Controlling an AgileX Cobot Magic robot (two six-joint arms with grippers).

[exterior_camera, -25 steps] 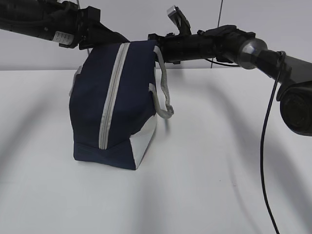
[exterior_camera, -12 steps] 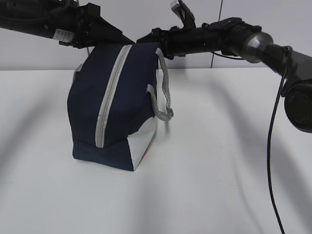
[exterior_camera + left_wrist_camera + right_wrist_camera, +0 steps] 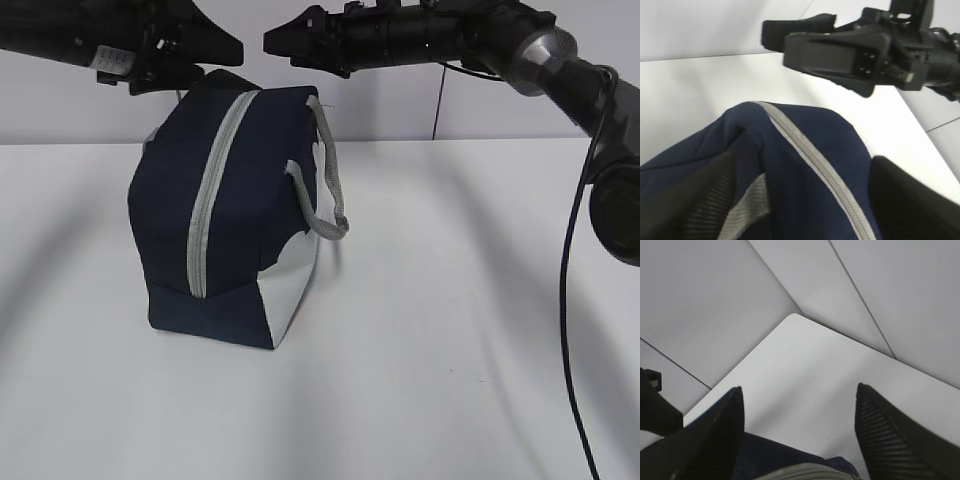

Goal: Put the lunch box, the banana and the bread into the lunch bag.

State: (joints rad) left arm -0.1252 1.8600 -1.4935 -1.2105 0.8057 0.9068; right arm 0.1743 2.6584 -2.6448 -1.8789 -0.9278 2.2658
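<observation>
Exterior view: the lunch bag [image 3: 230, 215] stands zipped shut near the bench's [image 3: 450, 330] far-left edge; I judge packing finished, so next I withdraw both arms. Left hand [image 3: 215, 45], jaws spread, hovers just above the bag; right hand [image 3: 285, 40], likewise open, holds nothing.

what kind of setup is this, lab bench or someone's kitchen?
Most likely a lab or test bench, not a kitchen: a bare white table against plain grey wall panels, with only a navy lunch bag standing on it, zipped shut, and two black robot arms above it.
</observation>
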